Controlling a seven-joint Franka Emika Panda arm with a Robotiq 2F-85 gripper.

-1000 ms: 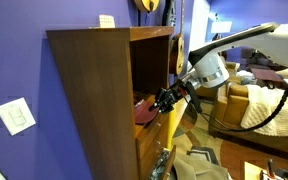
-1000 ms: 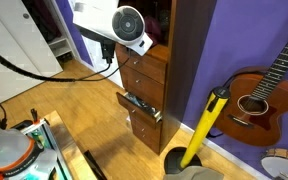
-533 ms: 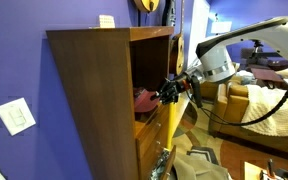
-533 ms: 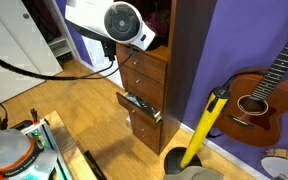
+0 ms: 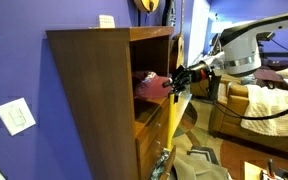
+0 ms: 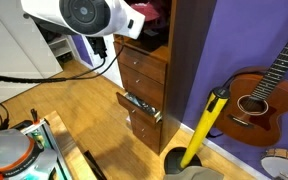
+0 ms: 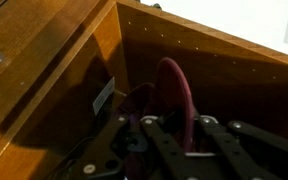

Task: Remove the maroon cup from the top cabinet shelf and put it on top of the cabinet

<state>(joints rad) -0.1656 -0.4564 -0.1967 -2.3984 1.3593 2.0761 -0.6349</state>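
The maroon cup (image 5: 149, 83) is a soft dark-red cup held up in the cabinet's upper compartment, clear of the top cabinet shelf (image 5: 147, 108). My gripper (image 5: 174, 80) is shut on its front edge at the compartment's opening. In the wrist view the cup (image 7: 172, 92) stands on edge between my fingers (image 7: 180, 128), with the dark compartment behind it. In an exterior view a bit of the cup (image 6: 152, 9) shows behind my wrist. The cabinet (image 5: 94, 100) is tall, dark brown, with a flat top.
A small white card (image 5: 106, 20) sits on the cabinet top. Below the compartment are wood drawer fronts (image 6: 142, 70), one lower drawer pulled open (image 6: 139, 106). A guitar (image 6: 256, 95) and a yellow pole (image 6: 204, 128) stand beside the cabinet. A sofa (image 5: 254, 105) is behind my arm.
My gripper has risen inside the upper compartment with the cup in it. The cup has come up off the shelf board and is now held higher.
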